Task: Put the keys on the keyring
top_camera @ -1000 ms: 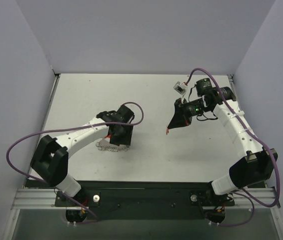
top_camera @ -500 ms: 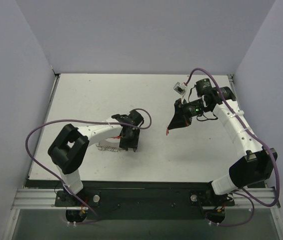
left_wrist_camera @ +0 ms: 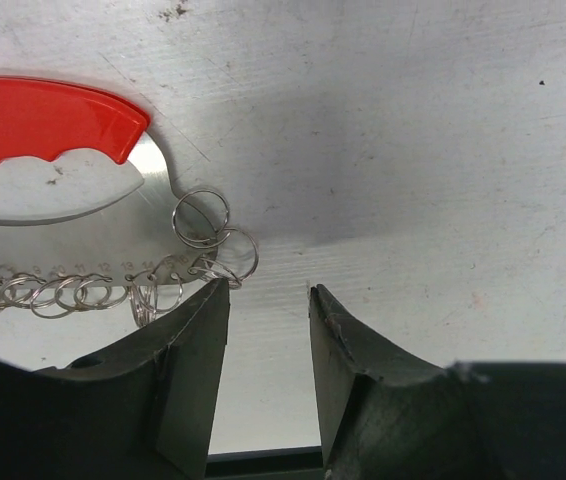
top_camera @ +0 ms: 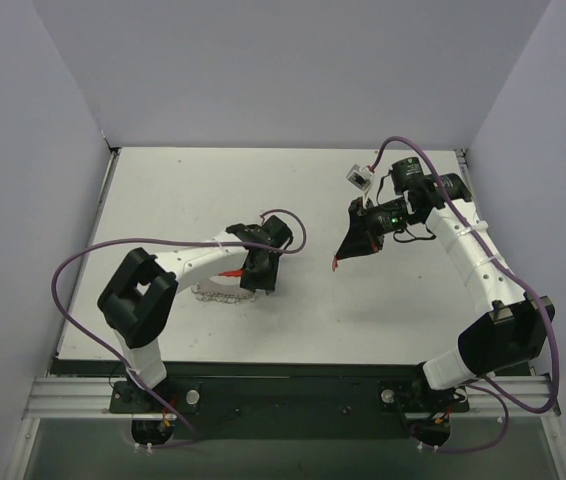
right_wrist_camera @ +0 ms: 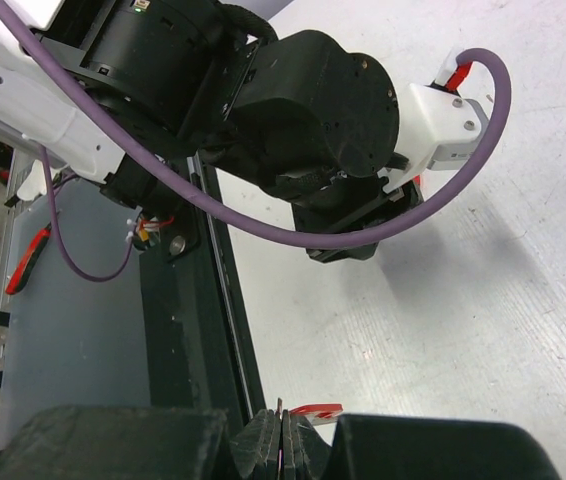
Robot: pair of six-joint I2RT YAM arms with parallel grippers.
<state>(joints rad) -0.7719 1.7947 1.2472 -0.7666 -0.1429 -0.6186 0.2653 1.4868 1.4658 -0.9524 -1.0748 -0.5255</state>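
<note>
A row of thin silver rings and loops is strung along the edge of a metal plate lying on the table; they also show in the top view [top_camera: 215, 296]. The plate's handle is a bright red curved band just above them, seen in the top view [top_camera: 229, 272] too. My left gripper [left_wrist_camera: 270, 290] is open and low over the table, its left finger touching the row's right end, nothing between the jaws. My right gripper [right_wrist_camera: 283, 418] hangs above the table's right middle [top_camera: 337, 262], shut on a small thin piece with a red tab [right_wrist_camera: 315, 409].
The left arm's purple cable [top_camera: 93, 255] loops over the table's left side. The black front rail [right_wrist_camera: 198, 330] runs along the near edge. Grey walls stand on three sides of the white table [top_camera: 293, 190].
The left arm has refolded, and its gripper has moved a little right along the row of rings to its right end. The right arm has not moved.
</note>
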